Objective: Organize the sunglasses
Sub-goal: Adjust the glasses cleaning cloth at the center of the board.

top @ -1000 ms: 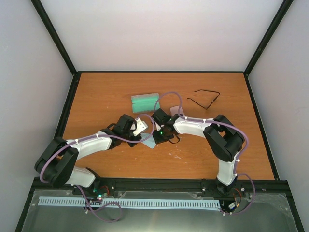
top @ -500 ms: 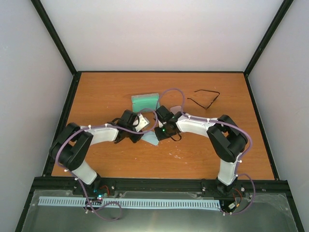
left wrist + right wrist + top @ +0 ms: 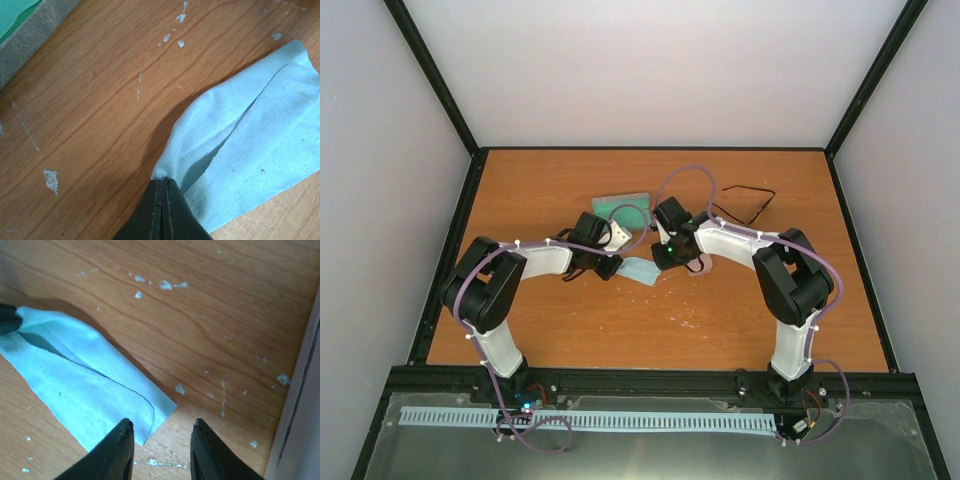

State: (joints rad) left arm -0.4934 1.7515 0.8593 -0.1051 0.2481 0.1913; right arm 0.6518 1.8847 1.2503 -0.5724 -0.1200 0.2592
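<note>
The sunglasses (image 3: 744, 203), thin and black-framed, lie at the back right of the table, apart from both arms. A light-blue cloth (image 3: 642, 271) lies folded over on the wood between the two grippers. My left gripper (image 3: 164, 180) is shut on one corner of the cloth (image 3: 250, 140), and in the top view the left gripper (image 3: 616, 266) sits at the cloth's left end. My right gripper (image 3: 162, 426) stands open just over the opposite corner of the cloth (image 3: 75, 385), with nothing between its fingers. From above, the right gripper (image 3: 662, 260) is at the cloth's right end.
An open grey case with a green lining (image 3: 625, 209) lies just behind the left wrist; its edge shows in the left wrist view (image 3: 25, 30). A pinkish oblong case (image 3: 701, 263) lies under the right forearm. Black rails border the table.
The right gripper has opened and let go of the cloth. Both arms have shifted toward the back of the table, the left one carrying its corner of the cloth along.
</note>
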